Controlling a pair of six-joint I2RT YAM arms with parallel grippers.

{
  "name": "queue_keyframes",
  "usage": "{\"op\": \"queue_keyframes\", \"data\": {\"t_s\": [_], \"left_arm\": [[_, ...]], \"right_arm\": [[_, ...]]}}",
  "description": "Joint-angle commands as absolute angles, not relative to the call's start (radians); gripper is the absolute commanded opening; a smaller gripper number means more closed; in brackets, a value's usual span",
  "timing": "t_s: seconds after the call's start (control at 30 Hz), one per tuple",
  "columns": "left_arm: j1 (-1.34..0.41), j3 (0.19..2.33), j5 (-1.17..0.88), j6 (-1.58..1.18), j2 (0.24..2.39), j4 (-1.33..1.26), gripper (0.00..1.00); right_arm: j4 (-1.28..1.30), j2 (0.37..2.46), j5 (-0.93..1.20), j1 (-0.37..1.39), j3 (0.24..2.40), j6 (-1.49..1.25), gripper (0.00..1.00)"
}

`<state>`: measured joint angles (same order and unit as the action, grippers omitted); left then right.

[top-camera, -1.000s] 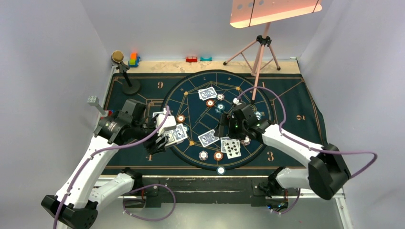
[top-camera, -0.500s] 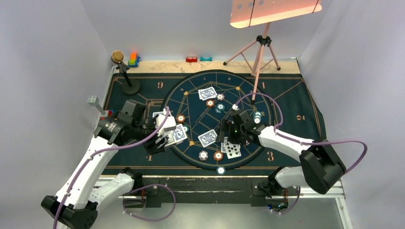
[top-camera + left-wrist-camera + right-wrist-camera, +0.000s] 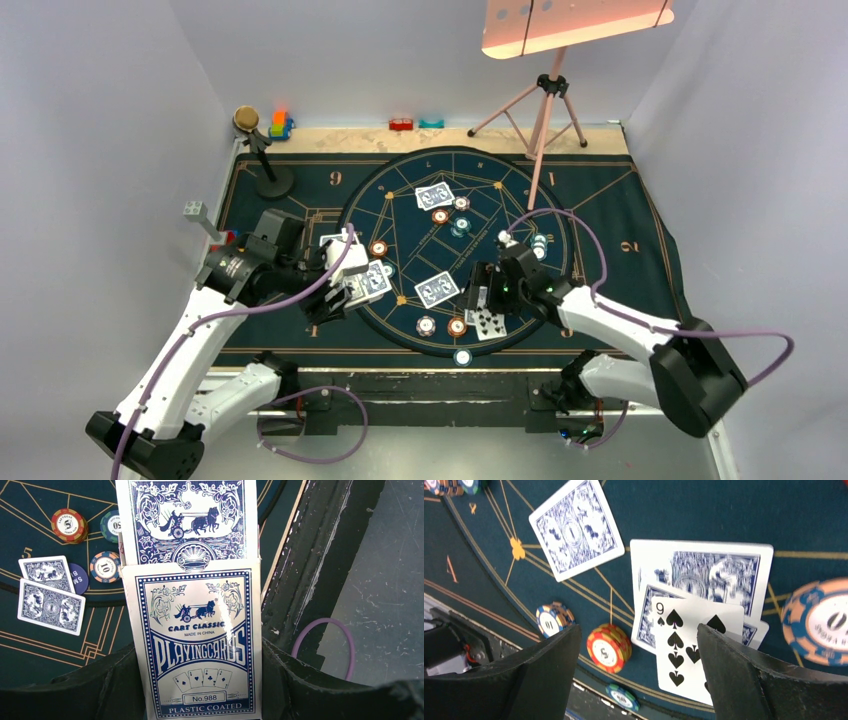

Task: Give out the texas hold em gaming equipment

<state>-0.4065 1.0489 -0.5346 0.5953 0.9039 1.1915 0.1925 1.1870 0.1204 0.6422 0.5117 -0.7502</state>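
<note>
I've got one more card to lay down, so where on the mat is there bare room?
Bare mat on the right, around the 2, between the circle and the mat's edge. Also far left, between the round stand base and the circle. Crowded: the circle's near half, with cards, chips and the open right tool over them.

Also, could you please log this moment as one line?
left gripper: shut on playing-card box | right gripper: open over nine of spades | nine of spades: face-up atop face-down cards
</note>
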Motion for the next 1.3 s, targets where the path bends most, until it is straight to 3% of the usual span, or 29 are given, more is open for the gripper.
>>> {"op": "queue_keyframes", "data": {"t_s": [0.0, 0.23, 0.57, 1.27], "left_arm": [[-0.406, 1.055, -0.55, 0.612, 0.892, 1.179, 0.0], [-0.407, 1.063, -0.555, 0.609, 0.897, 1.179, 0.0], [-0.407, 1.069, -0.546, 0.609, 0.896, 1.179, 0.0], [-0.405, 1.065, -0.534, 0.614, 0.88, 1.181, 0.0]], "right_arm": [[0.325, 1.076, 0.175, 0.668, 0.415, -0.809, 0.9], [0.5, 0.968, 0.155, 0.665, 0.553, -0.761, 0.91], [0.336, 1.279, 0.087, 0.628, 0.787, -0.671, 0.91], [0.198, 1.376, 0.131, 0.627, 0.636, -0.704, 0.9]]}}
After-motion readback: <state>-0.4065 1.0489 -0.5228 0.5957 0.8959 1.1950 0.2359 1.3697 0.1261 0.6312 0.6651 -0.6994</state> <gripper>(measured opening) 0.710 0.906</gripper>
